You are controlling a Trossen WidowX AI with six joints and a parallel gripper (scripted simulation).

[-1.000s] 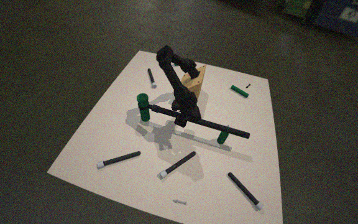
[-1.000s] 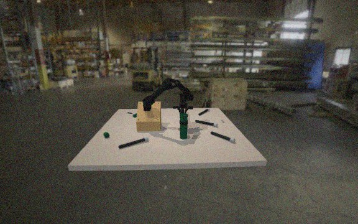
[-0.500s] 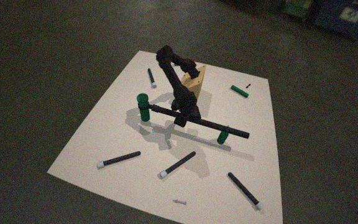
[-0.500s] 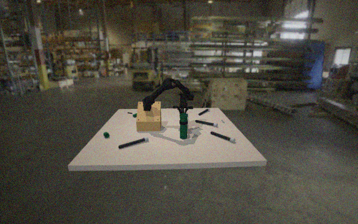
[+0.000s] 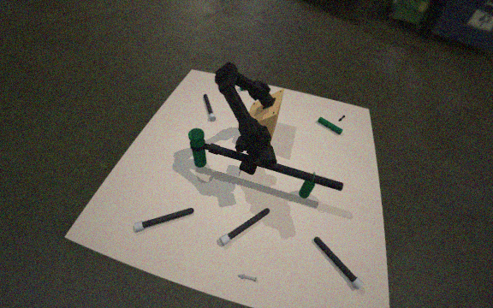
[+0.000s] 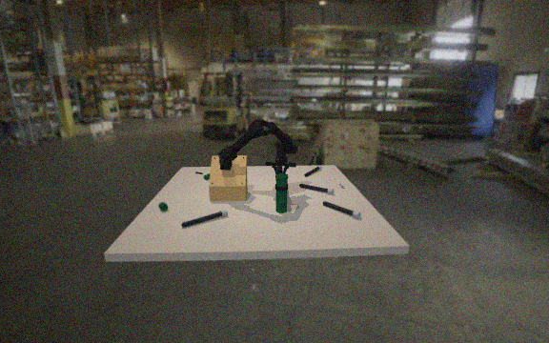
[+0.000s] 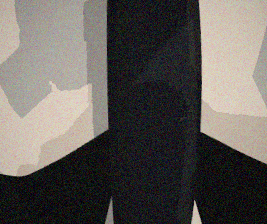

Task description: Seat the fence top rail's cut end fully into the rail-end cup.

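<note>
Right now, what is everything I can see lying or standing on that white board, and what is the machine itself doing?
White board: one, on the dark floor.
Big post: one, green, upright, left of centre.
Small post: one, green, upright, right of centre.
Top rail: one, black, spanning both posts.
Loose rods: four, black with pale tips; far left, near left, near centre, near right.
Loose green piece: one, far right.
Small dark bit: one, beside it.
Small pale bit: one, near edge.
Wooden block: one, tan, under the arm's base.
Arm: one, black, its fingers shut on the top rail.
</note>
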